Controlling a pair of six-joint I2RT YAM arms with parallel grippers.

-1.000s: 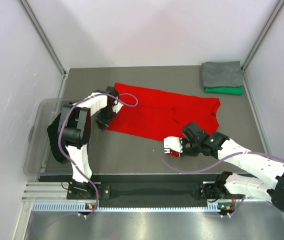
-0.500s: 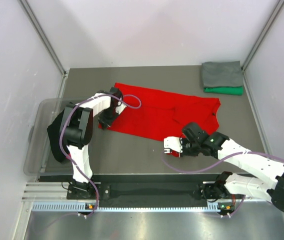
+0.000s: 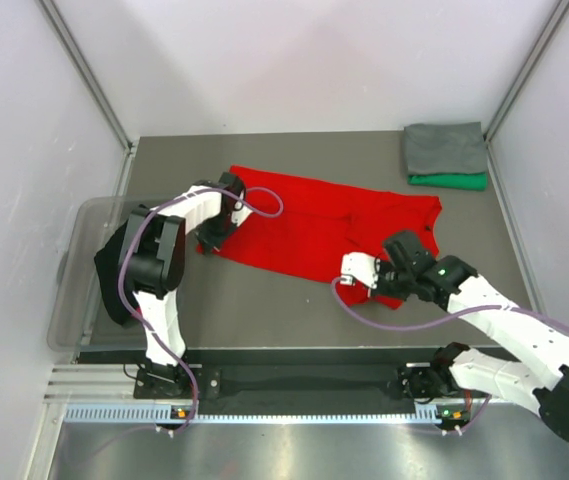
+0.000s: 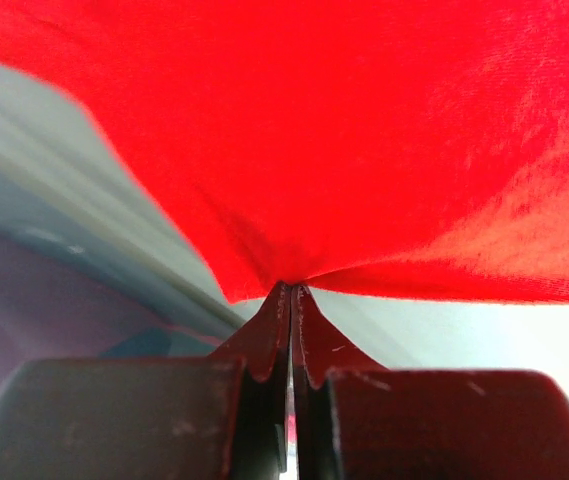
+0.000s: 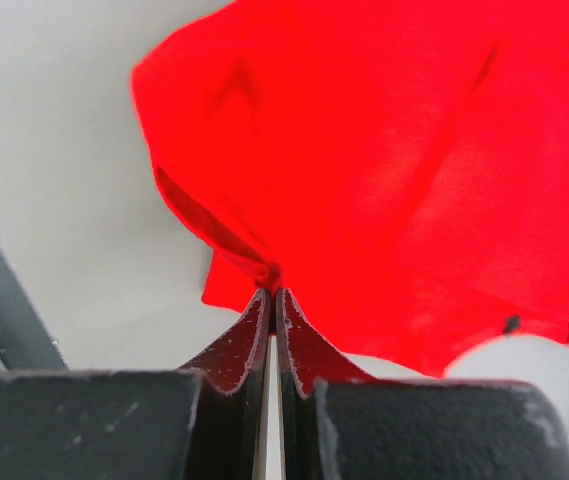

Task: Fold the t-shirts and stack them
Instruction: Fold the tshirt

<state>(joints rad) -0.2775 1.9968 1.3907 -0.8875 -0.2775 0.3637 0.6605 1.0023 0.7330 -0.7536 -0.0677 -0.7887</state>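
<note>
Red t-shirt [image 3: 304, 225], edges nipped in left pincer [image 4: 292, 289], right pincer [image 5: 272, 292]

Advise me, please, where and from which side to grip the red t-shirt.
Pinch the red t-shirt at its near edge, coming low from the near side: it lies flat, so only the edge gives a lip. The left gripper and right gripper hold it so.

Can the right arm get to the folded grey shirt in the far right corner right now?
Probably not yet: the right gripper is shut on the near edge of the red t-shirt and must let go first. Otherwise the way to the grey t-shirt looks free.
</note>
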